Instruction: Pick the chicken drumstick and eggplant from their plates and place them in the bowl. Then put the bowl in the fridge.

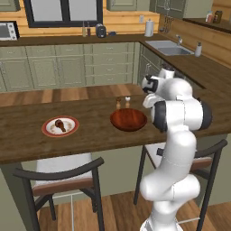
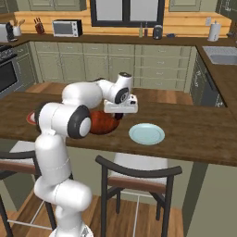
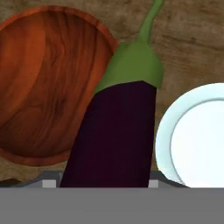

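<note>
The claw [image 2: 119,114] grips the eggplant [image 3: 118,131], apparently between the bowl [image 3: 43,83] and the blue plate [image 3: 192,131], carrying it bowlward.

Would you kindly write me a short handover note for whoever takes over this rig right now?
Gripper: shut on the eggplant, carried above the counter between the bowl and the light blue plate.
Chicken drumstick: lies on the red-rimmed plate, untouched.
Bowl: on the counter, nothing in it.
Done: eggplant lifted off the blue plate.
Left: drop the eggplant into the bowl, add the drumstick, then carry the bowl to the fridge.
</note>
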Motion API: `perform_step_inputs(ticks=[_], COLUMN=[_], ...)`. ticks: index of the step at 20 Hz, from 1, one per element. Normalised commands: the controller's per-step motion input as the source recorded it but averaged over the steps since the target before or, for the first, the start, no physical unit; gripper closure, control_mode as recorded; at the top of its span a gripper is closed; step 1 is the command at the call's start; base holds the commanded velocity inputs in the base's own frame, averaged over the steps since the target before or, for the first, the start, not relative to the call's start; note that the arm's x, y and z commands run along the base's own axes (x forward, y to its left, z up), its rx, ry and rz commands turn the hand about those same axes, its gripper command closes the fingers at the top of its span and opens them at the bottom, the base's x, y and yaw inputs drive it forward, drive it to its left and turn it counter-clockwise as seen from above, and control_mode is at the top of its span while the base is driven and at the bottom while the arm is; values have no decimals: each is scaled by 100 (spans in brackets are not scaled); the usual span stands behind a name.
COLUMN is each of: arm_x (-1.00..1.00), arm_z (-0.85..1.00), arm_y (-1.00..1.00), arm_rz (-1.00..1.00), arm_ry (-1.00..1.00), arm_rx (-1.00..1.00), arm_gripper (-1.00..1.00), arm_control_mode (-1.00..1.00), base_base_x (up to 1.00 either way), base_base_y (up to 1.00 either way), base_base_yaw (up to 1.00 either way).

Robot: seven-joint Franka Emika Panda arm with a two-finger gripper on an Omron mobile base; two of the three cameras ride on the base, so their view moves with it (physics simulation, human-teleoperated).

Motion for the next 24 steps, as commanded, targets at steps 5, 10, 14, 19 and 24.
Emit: perform_step_inputs(ticks=[5, 10, 14, 19, 24], arm_x=[45, 40, 0, 17, 18], arm_z=[-7, -31, -57, -16, -2], arm_y=[77, 14, 45, 24, 0], arm_rz=[6, 2, -3, -6, -2], arm_ry=[1, 2, 6, 0, 0], arm_rx=[-2, -1, 0, 0, 0], arm_gripper=[100, 100, 100, 100, -100], arm_control_mode=[-100, -100, -100, -100, -100], base_base_x=[0, 0, 0, 0, 0], base_base_y=[0, 0, 0, 0, 0], base_base_yaw=[0, 0, 0, 0, 0])
